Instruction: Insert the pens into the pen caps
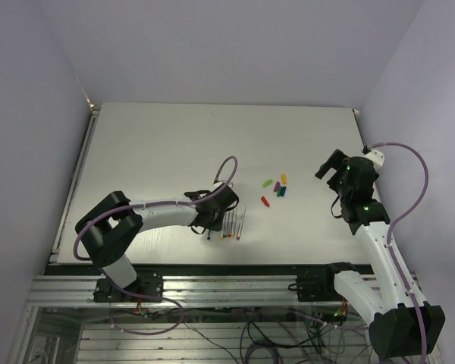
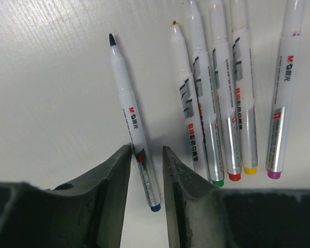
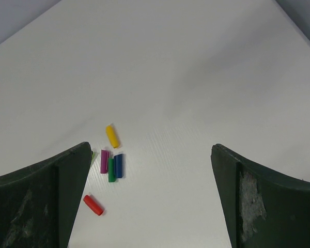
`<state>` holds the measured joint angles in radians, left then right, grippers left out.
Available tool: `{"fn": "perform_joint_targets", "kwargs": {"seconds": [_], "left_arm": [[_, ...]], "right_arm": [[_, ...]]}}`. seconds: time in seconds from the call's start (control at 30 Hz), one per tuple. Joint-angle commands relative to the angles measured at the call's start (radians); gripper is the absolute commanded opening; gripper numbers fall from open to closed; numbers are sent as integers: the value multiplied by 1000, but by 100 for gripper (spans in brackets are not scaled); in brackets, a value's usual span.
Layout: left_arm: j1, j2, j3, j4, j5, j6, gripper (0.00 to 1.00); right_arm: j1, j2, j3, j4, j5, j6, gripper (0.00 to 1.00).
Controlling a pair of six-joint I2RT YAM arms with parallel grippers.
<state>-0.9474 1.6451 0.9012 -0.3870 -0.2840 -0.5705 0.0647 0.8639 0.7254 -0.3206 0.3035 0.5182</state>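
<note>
Near the table's (image 1: 174, 144) front edge we hold the left gripper (image 2: 146, 155) astride one pen (image 2: 130, 113), jaws part-closed with table showing either side, not yet pinching. We judge it is picked because it lies apart from the other pens (image 2: 217, 103), leaving finger room. Our right gripper (image 3: 151, 150) hangs empty, jaws spread wide, to the right of the caps (image 3: 111, 166) mid-table, with open surface beyond them.

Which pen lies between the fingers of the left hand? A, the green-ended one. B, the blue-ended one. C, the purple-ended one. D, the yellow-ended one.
B: in the left wrist view, the blue-ended pen lies between the fingers of the left hand.
</note>
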Motion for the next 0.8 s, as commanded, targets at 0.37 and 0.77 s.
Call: {"fn": "perform_joint_targets", "kwargs": {"seconds": [0.37, 0.77], "left_arm": [[-5, 94, 83, -164, 14, -27, 38], [21, 149, 85, -211, 23, -28, 25]], "right_arm": [[-4, 3, -4, -2, 11, -11, 100], [-3, 1, 8, -15, 27, -20, 100]]}}
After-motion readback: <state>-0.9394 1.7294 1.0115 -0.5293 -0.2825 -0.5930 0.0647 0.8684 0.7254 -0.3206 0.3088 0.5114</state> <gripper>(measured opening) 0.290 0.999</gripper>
